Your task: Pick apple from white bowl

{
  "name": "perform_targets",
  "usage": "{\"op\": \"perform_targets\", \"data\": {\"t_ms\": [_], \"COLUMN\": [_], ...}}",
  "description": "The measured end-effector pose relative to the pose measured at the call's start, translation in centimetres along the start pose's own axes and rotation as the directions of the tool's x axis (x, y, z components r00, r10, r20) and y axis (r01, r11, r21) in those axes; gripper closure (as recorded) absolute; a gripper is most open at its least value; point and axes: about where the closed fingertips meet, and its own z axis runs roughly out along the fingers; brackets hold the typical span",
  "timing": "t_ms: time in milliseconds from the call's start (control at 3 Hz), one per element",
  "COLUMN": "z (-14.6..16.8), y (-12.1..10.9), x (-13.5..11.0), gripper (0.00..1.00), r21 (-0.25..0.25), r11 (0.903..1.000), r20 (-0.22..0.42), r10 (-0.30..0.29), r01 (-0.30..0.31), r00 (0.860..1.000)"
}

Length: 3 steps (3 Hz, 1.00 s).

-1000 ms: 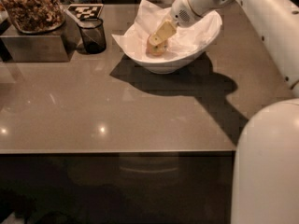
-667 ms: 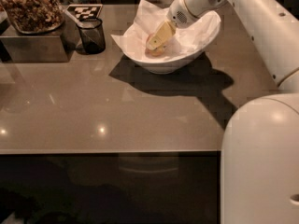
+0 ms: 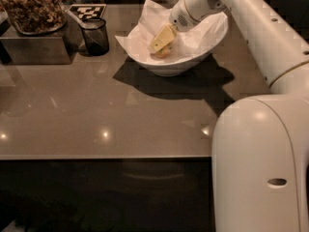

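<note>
The white bowl (image 3: 164, 67) stands at the back of the grey table, lined with crumpled white paper (image 3: 145, 28). My gripper (image 3: 161, 40) reaches down into the bowl from the right, its yellowish tip lying over the apple. Only a small reddish-yellow part of the apple (image 3: 164, 53) shows under the tip, low in the bowl's middle. The white arm (image 3: 251, 28) crosses above the bowl's right rim.
A small dark glass cup (image 3: 95, 36) stands left of the bowl. Further left is a metal box (image 3: 34, 47) with a container of brown snacks (image 3: 31, 8) on it. A black-and-white tag (image 3: 87, 11) lies behind the cup. The table's front edge (image 3: 106, 156) runs across the middle.
The gripper has stayed inside the bowl over the apple, shifting only slightly. The arm's large near link has swung left in view.
</note>
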Motion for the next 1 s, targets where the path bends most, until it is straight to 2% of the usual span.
{"op": "perform_targets", "data": {"t_ms": [333, 1000], "z": [1.5, 3.3], "y": [0.5, 1.6], "x": [-0.3, 0.6], "gripper": [0.27, 0.23], "r21": [-0.037, -0.091], "r11": [0.9991, 0.9938], "r20": [0.027, 0.016], "r10": [0.021, 0.065], "r01": [-0.020, -0.063], "r00": [0.999, 0.998]}}
